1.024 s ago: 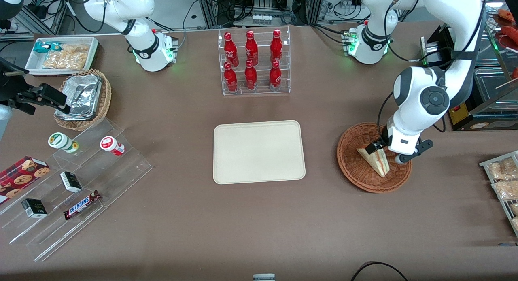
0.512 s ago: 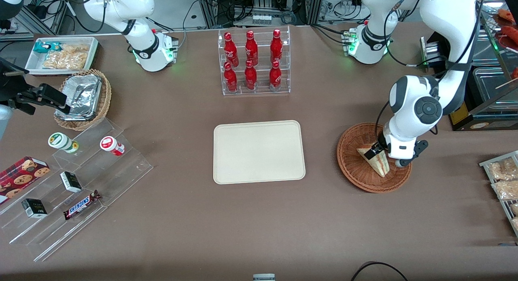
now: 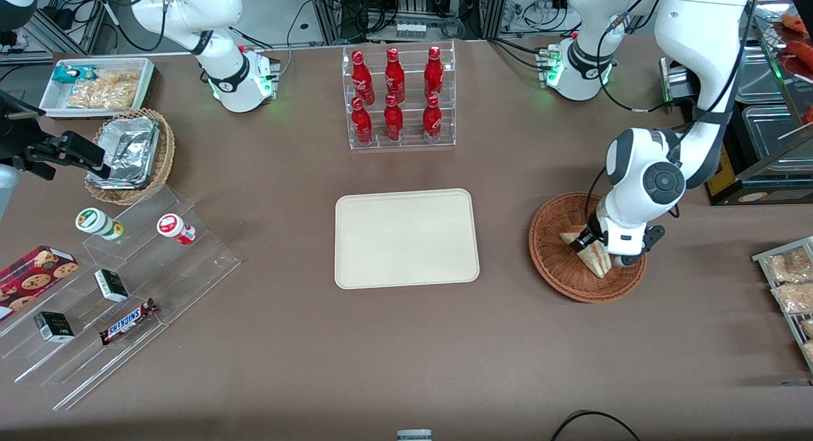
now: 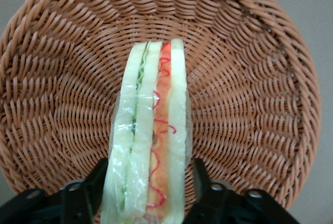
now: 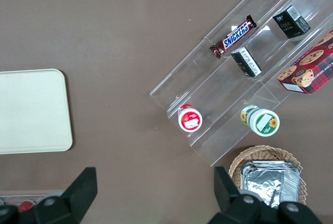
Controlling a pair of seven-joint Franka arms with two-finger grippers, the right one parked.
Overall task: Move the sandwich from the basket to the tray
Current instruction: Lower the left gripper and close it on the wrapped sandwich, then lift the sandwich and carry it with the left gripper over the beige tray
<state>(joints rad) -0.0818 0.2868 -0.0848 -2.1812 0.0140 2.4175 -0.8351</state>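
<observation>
The sandwich (image 3: 595, 260), a wrapped white-bread wedge with green and red filling, stands on edge in the reddish-brown woven basket (image 3: 557, 266) toward the working arm's end of the table. My gripper (image 3: 601, 243) is down in the basket over the wedge's wide end. In the left wrist view the sandwich (image 4: 151, 120) sits between the two black fingers (image 4: 99, 182), which flank it closely with the gripper (image 4: 150, 185) open. The basket's weave (image 4: 250, 104) surrounds it. The cream tray (image 3: 406, 237) lies flat at mid-table with nothing on it, and also shows in the right wrist view (image 5: 31, 109).
A clear rack of red bottles (image 3: 397, 98) stands farther from the front camera than the tray. Bagged snacks (image 3: 787, 279) lie at the working arm's table edge. A clear stepped stand with small goods (image 3: 114, 288) and a tan basket with foil containers (image 3: 130, 152) are toward the parked arm's end.
The working arm has lowered and shifted slightly toward the tray, bringing the gripper down around the sandwich's wide end. The sandwich has not moved.
</observation>
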